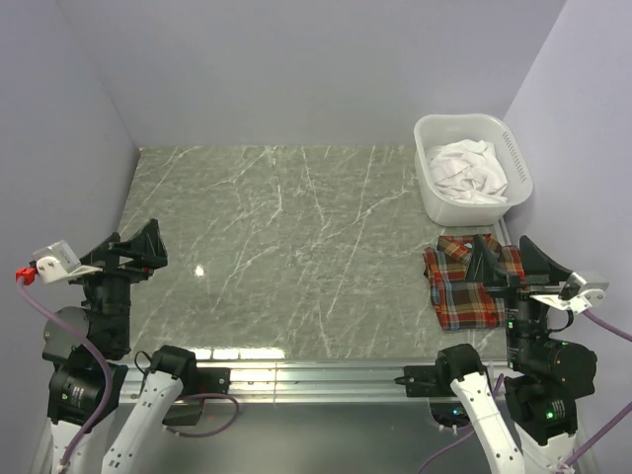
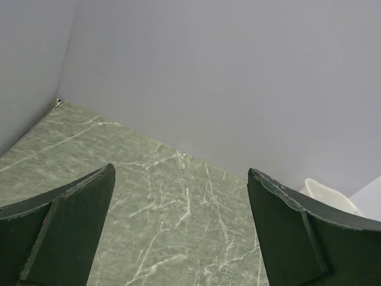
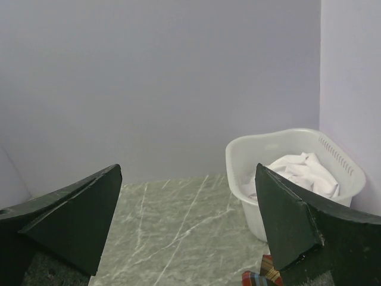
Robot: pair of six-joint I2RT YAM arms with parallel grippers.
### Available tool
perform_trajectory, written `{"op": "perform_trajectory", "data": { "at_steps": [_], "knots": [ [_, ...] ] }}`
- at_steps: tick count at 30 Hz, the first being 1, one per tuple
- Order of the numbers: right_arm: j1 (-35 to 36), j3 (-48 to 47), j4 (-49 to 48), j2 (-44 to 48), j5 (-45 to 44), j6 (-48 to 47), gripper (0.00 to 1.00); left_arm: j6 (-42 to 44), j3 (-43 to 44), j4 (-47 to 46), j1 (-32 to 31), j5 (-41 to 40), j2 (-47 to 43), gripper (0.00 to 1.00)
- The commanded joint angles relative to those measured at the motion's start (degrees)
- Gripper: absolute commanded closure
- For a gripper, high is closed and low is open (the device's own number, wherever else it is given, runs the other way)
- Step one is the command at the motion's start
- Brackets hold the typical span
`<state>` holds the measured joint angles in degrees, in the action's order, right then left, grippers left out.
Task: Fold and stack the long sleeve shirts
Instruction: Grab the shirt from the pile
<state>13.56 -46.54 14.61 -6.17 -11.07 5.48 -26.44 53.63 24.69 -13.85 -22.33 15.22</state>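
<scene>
Both grippers stand wide open, holding nothing. The left gripper (image 1: pixel 150 247) hangs over the marble table (image 1: pixel 296 227). The right gripper (image 1: pixel 506 259) hangs above the plaid shirt (image 1: pixel 459 296), which lies folded well beneath its fingers. Farther ahead, the white shirt (image 1: pixel 469 168) sits crumpled in the basin (image 1: pixel 427 133).

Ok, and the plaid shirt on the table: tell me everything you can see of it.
The plaid shirt looks like woven cloth, checked in red, orange and dark lines. It lies flat on the green marbled table, folded into a compact, rough rectangle at the near right, just in front of the white basin and seemingly not touching it. From above, the open right claw covers its far right part; they do not touch. The right wrist view catches only one corner.
</scene>
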Motion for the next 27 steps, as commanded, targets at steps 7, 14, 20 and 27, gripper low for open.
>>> {"op": "perform_trajectory", "data": {
  "at_steps": [7,14,20,27],
  "knots": [
    [-0.20,-2.05,-0.72,-7.35,4.12,2.00,0.00,-1.16,-1.68,-1.13,-0.22,1.58,1.12,0.01],
    [-0.20,-10.75,3.23,-26.48,5.36,7.00,0.00,-3.88,-4.84,-0.60,-0.22,5.61,4.20,0.01],
    [-0.47,-24.89,11.66,-47.64,-7.80,12.89,0.00,-5.29,-6.69,2.12,-0.22,8.09,12.27,0.01],
    [-8.89,-45.44,21.15,-73.69,-12.31,18.86,0.00,-3.98,-12.48,-0.86,-0.22,11.07,15.28,0.01]
  ]
}}
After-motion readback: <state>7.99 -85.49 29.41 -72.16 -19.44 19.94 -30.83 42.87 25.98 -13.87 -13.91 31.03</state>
